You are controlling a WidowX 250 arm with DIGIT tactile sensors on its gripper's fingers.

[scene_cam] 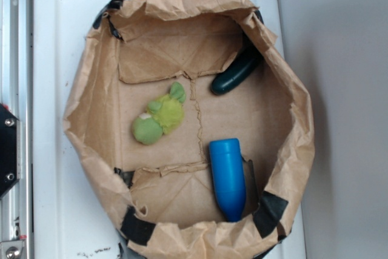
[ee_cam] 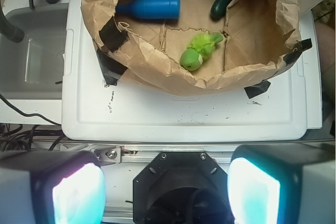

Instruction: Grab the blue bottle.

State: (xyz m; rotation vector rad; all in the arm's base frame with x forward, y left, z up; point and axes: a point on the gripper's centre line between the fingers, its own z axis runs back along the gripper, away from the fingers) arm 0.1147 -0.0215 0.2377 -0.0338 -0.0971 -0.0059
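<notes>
The blue bottle (scene_cam: pixel 228 177) lies on its side in the front right of a brown paper-lined bin (scene_cam: pixel 291 168), flat end toward the middle, rounded tip toward the rim. In the wrist view it (ee_cam: pixel 149 8) lies at the upper left of the bin. My gripper (ee_cam: pixel 165 192) shows only in the wrist view; it is open and empty, its two pads wide apart, high above the robot base and well short of the bin. It does not show in the exterior view.
A green plush (scene_cam: pixel 159 115) lies in the bin's middle left. A dark green glossy cucumber-like toy (scene_cam: pixel 236 72) leans in the back right corner. The bin sits on a white plastic lid (ee_cam: pixel 184 114). A grey sink (ee_cam: pixel 31 51) is at the wrist view's left.
</notes>
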